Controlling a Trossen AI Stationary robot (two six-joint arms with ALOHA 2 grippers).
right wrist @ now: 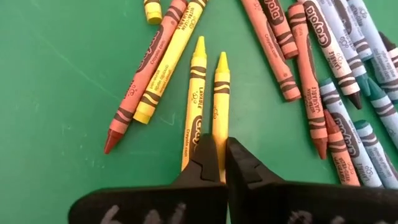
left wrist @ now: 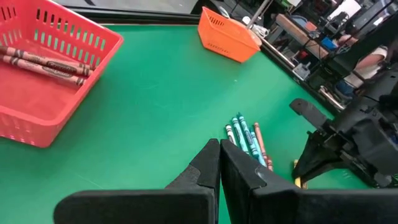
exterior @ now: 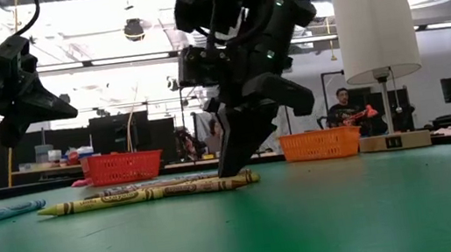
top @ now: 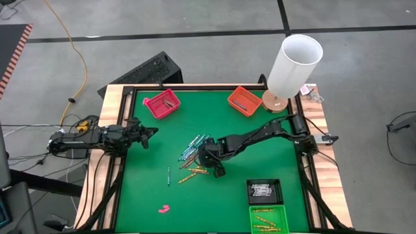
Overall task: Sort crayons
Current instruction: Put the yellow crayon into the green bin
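Near edge of the bench [top: 143, 188], right side: a green tray [top: 268, 220] already holds yellow-orange sticks and a black tray [top: 264, 190] just behind it holds pale ones. So colour groups go to their own trays, and these two sit close to the right arm for short drops. A small pink lump [top: 164, 208] lies alone near-left, apart from everything.

Mid-bench: the loose crayons [top: 194, 155] lie in a scattered pile, teal, reddish and yellow mixed. A single teal one [top: 168, 175] lies off to the left. The right gripper [right wrist: 217, 163] is down at the pile's near-right edge, fingers pinched close over the butt of a yellow crayon [right wrist: 220, 106], w/ a second yellow [right wrist: 195, 99] lying parallel just beside it. Looks clenched on the one yellow, probably to carry it to the green tray; the grip is narrow so the neighbour may drag along.

The left gripper [left wrist: 219, 168] hangs at the left edge, above the bench, fingers pressed together on nothing, waiting.

Far side: a red tray [top: 162, 104] w/ reddish crayons and an orange tray [top: 244, 101]. A lamp [top: 292, 65] stands at the far-right corner.
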